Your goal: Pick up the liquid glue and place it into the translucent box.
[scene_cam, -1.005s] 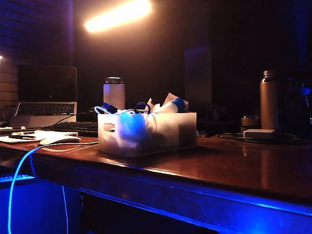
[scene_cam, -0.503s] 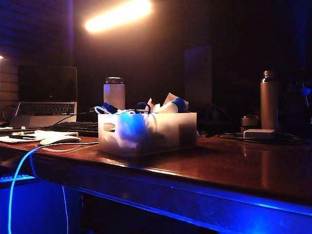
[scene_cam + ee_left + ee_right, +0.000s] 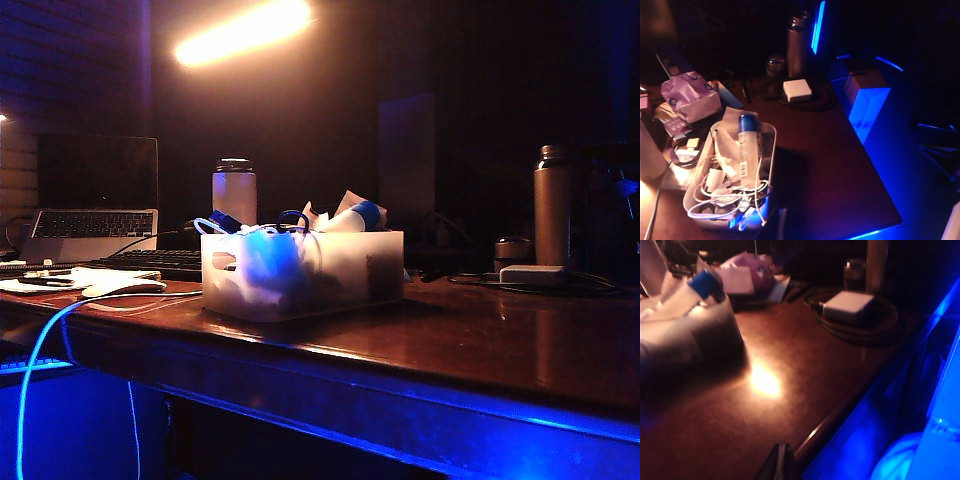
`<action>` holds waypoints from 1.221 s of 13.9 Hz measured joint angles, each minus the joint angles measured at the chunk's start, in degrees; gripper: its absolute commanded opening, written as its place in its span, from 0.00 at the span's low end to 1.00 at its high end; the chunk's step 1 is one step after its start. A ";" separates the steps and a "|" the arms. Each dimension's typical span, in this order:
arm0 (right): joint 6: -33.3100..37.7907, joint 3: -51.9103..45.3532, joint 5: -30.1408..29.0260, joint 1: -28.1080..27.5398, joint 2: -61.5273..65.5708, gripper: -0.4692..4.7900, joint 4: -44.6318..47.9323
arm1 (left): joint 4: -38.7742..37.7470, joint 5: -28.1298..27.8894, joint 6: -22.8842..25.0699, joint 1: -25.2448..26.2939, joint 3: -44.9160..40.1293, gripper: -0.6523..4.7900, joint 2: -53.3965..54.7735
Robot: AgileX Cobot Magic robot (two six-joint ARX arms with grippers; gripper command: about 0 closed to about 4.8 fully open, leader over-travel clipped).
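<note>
— Where's the glue (image 3: 746,147)?

— In the box (image 3: 771,145), on the cables, blue cap up over the rim.

— And the grippers?

— Right gripper (image 3: 782,459) sits low by the table edge, pinched shut, empty. Left gripper's above the box; shut, empty.

— Any risk?

— I'd guess the bottle could slip off that tangle if the box gets bumped.

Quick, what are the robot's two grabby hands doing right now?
Left gripper: shut, holding nothing.
Right gripper: shut, holding nothing, near the table edge.
</note>
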 measured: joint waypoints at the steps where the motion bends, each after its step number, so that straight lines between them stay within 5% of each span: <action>1: 0.02 -1.73 0.87 0.00 0.00 0.09 0.46 | 0.00 -0.02 0.00 -0.02 0.00 0.11 0.02; 17: 0.04 -5.62 1.09 -0.02 -0.02 0.09 0.46 | 0.02 -0.04 0.04 -0.02 0.00 0.11 0.02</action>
